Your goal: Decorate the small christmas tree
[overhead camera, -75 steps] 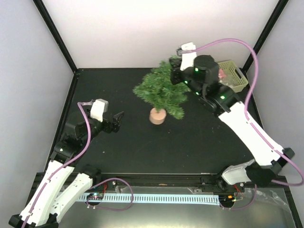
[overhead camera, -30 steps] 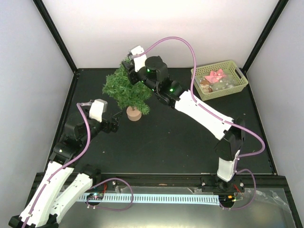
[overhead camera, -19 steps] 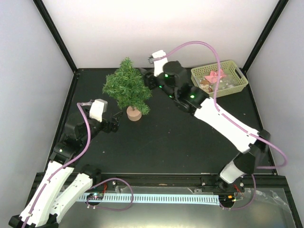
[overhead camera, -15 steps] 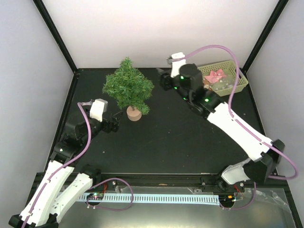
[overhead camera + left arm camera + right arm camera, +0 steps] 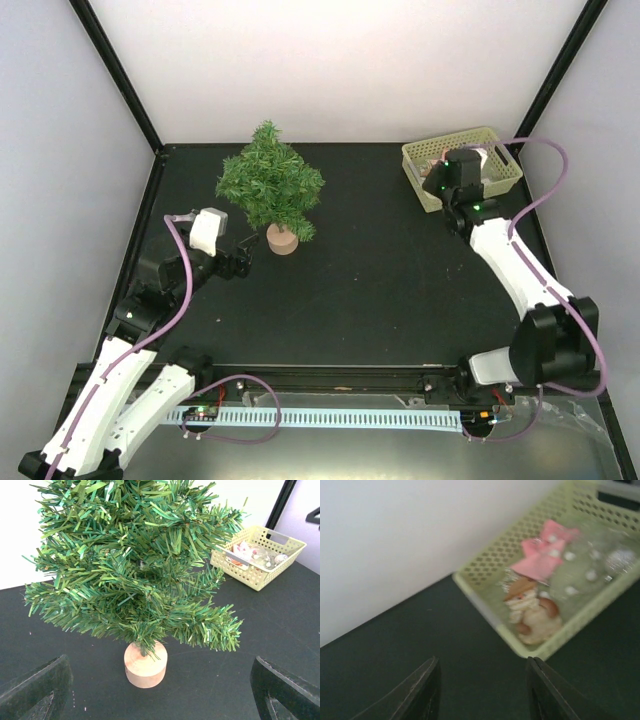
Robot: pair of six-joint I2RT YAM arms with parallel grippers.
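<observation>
The small christmas tree (image 5: 272,185) stands upright on its round wooden base (image 5: 283,240) at the back left of the black table; no ornament shows on it. In the left wrist view the tree (image 5: 135,565) fills the frame just ahead of my left gripper (image 5: 160,700), which is open wide and empty, short of the base (image 5: 145,664). My left gripper (image 5: 243,262) sits left of the trunk. My right gripper (image 5: 440,185) hovers at the near left corner of the pale green basket (image 5: 415,175), open and empty (image 5: 482,695).
The basket (image 5: 485,607) holds a pink bow (image 5: 542,555), a Santa-like figure (image 5: 532,610) and clear or silvery baubles (image 5: 615,560). It stands in the back right corner, also seen in the left wrist view (image 5: 250,580). White walls enclose the table.
My right gripper let go of the tree top and swung right across the back of the table to the basket. The tree stays where it was set, and the left arm has not moved.
</observation>
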